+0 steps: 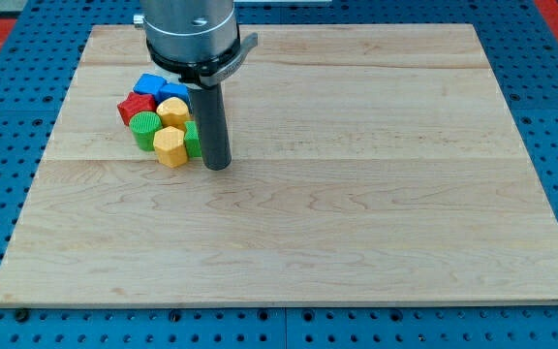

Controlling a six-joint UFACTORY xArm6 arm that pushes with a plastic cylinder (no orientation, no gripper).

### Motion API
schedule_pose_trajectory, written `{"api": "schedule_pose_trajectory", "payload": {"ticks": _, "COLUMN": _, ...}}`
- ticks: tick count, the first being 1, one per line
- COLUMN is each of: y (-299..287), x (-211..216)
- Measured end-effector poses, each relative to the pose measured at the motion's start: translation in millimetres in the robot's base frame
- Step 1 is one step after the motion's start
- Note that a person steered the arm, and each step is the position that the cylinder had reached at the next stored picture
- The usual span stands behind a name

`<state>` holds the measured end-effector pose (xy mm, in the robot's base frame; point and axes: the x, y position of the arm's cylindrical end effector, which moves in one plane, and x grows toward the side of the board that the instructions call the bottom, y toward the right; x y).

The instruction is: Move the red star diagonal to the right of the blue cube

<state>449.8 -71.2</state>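
My tip (218, 166), a bare rod with no jaws to open or close, rests just right of a yellow block (170, 146) and a partly hidden green one (192, 139), with the red star (134, 106) farther left and the blue cube (173, 93) behind.

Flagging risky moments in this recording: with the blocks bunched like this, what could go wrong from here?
1. My tip sits at the cluster's right edge, beside a green block, on the opposite side from the red star. Pushing from here would likely shove other blocks.
2. The red star appears to touch the blue cube and the green cylinder, so moving it alone looks difficult.
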Motion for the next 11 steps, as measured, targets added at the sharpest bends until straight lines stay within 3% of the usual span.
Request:
{"api": "schedule_pose_trajectory", "payload": {"ticks": 1, "y": 73, "x": -28}}
{"api": "schedule_pose_trajectory", "payload": {"ticks": 2, "y": 65, "x": -93}}
{"api": "schedule_pose_trajectory", "payload": {"ticks": 3, "y": -23, "x": -102}}
{"api": "schedule_pose_trajectory", "payload": {"ticks": 4, "y": -47, "x": -105}}
{"api": "schedule_pose_trajectory", "payload": {"ticks": 5, "y": -25, "x": -143}}
{"api": "schedule_pose_trajectory", "payload": {"ticks": 6, "y": -65, "x": -107}}
{"api": "schedule_pose_trajectory", "payload": {"ticks": 7, "y": -66, "x": -85}}
{"api": "schedule_pose_trajectory", "payload": {"ticks": 8, "y": -15, "x": -118}}
{"api": "schedule_pose_trajectory", "payload": {"ticks": 9, "y": 3, "x": -180}}
{"api": "schedule_pose_trajectory", "payload": {"ticks": 10, "y": -23, "x": -198}}
{"api": "schedule_pose_trajectory", "payload": {"ticks": 11, "y": -64, "x": -153}}
